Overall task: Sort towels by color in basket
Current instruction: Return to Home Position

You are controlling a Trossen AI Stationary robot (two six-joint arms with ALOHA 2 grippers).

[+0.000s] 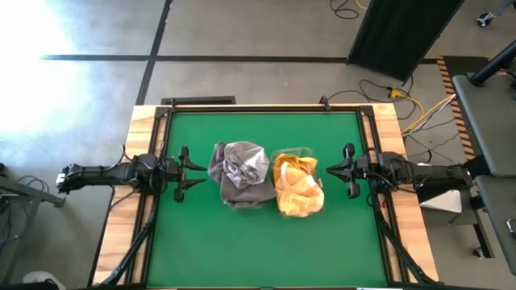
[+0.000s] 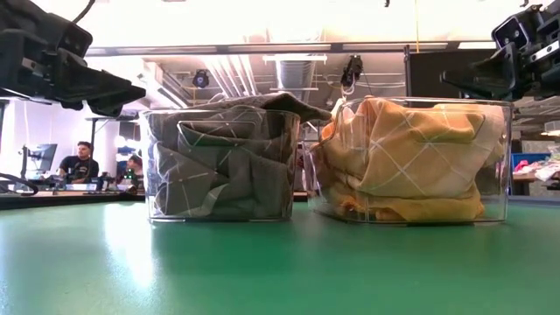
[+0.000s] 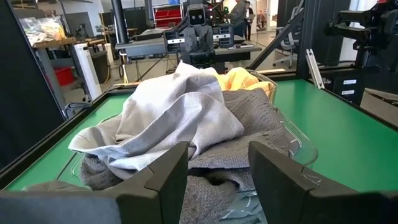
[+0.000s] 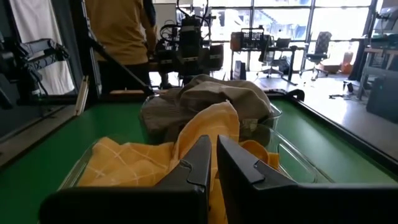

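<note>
Sort looks done: grey cloth towels (image 1: 240, 173) heaped in left clear plastic bin (image 2: 148, 162), mustard-yellow cloth towels (image 1: 298, 187) in right clear plastic bin (image 2: 507, 175). Left end effector (image 1: 185, 171) fingers apart, right end effector (image 1: 339, 169) fingers together. Both empty, parked outboard of bins over green tabletop (image 1: 266, 242).

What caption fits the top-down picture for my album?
Sorted: grey towels beside yellow towels, with left gripper and right gripper flanking them.

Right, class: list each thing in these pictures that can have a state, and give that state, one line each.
Left pincer: open, empty, at the left side of the table.
Right pincer: shut, empty, at the table's right side.
Grey towels: crumpled, piled in the left clear bin, rising above its rim.
Yellow towels: crumpled, in the right clear bin.
Left clear bin: upright, full.
Right clear bin: upright, full.
</note>
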